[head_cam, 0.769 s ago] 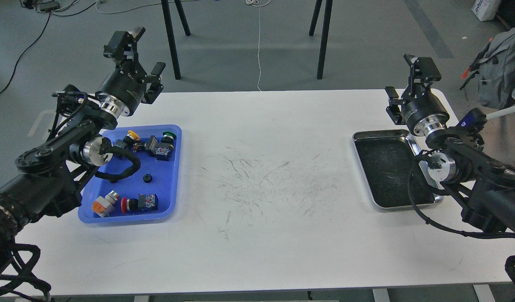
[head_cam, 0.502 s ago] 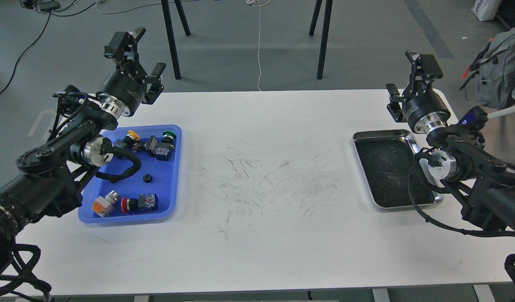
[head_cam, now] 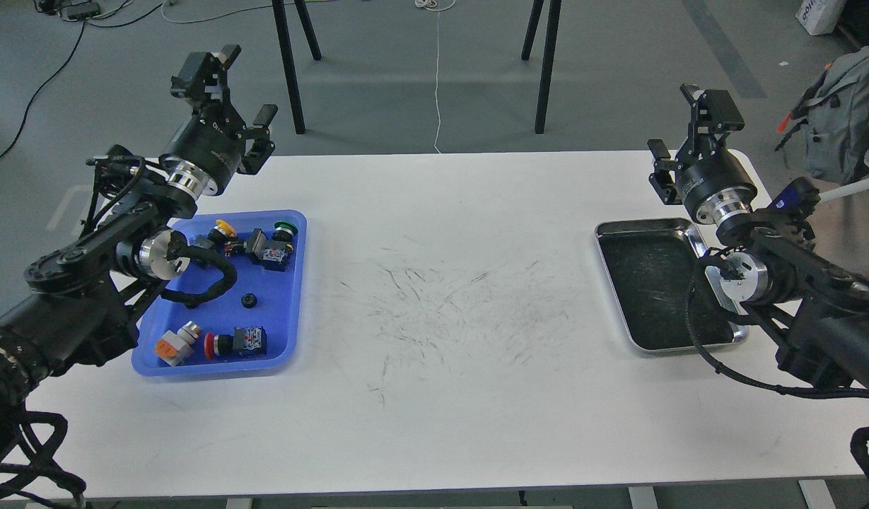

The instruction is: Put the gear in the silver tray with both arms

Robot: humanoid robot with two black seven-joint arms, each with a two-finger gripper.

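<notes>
On the white, scuffed desk: silver tray at right, shiny rim, dark scratched bottom, its right edge hidden by the right arm. Blue plastic tray at left holds a small black gear among push-buttons. Left pincer and right pincer both raised, fingers spread, holding nothing.

Left arm and right arm, black jointed links, silver wrist rings, looping black cables, black two-finger claws.
</notes>
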